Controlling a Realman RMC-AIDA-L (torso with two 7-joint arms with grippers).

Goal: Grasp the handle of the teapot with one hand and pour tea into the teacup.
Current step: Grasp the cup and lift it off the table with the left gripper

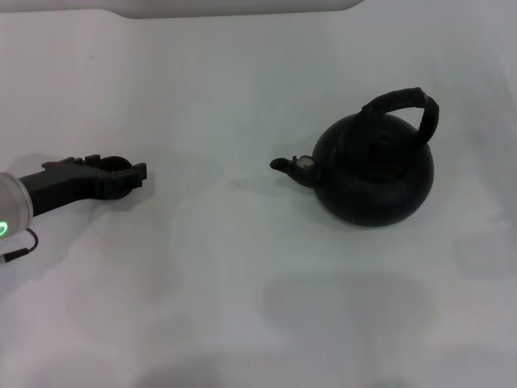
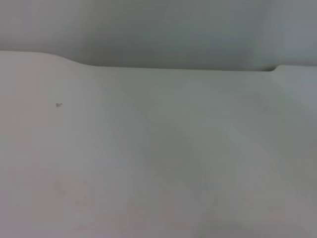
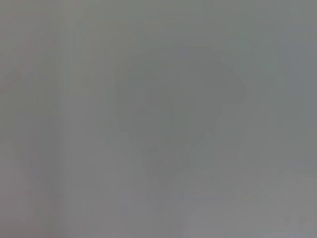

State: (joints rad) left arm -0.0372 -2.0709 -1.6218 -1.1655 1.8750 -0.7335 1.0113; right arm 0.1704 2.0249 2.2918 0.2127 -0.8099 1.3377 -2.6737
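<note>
Upright on the white surface (image 1: pixel 242 283) the teapot (image 1: pixel 373 171) is seen, handle (image 1: pixel 404 109) arched, contents hidden. Well apart, the left gripper (image 1: pixel 129 176) is held low; its spread cannot be told.

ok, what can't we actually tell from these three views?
- Teacup: may be the dark round shape behind the left gripper in the head view; not certain.
- Right gripper: in no view.
- Wrist views: neither shows the teapot, only blank surface.
</note>
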